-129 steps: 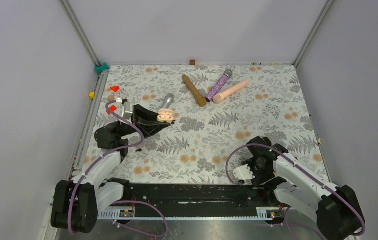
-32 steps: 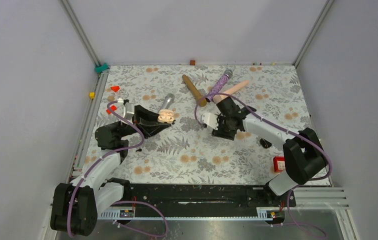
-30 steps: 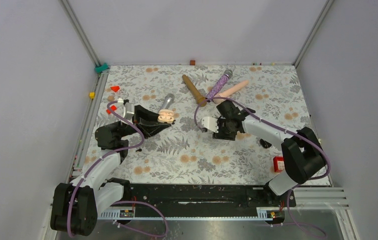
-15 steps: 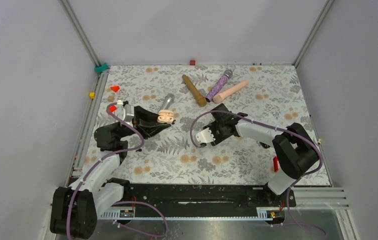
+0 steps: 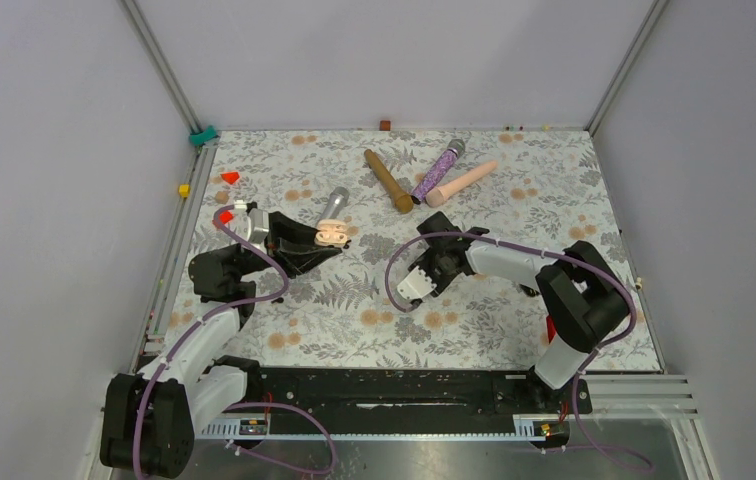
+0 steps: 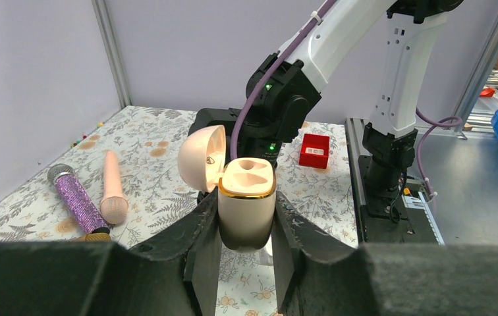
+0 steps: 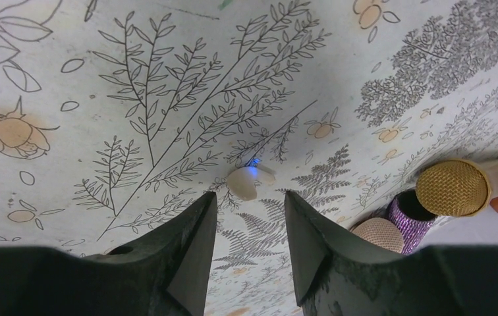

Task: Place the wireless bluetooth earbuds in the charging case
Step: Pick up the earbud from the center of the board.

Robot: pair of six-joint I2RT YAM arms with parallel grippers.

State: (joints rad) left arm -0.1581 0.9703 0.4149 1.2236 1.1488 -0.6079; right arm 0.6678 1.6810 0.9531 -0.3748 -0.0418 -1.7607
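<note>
Now pinching charging case (image 6: 246,197) tight between fingers of left gripper (image 6: 246,207), gold rim on top. Lid (image 6: 200,158) flipped open to one side, two small cups showing inside. Over at right gripper (image 7: 249,196): fingers spread apart, low over flowery cloth (image 7: 134,99), near its middle. Just past those fingertips, one tiny cream earbud (image 7: 249,181) with blue light, lying on cloth, touching neither finger. Gold microphone head (image 7: 452,187) and purple microphone (image 7: 410,210) off to side. Second earbud: cannot tell where.

bright, even light; soft shadows
</note>
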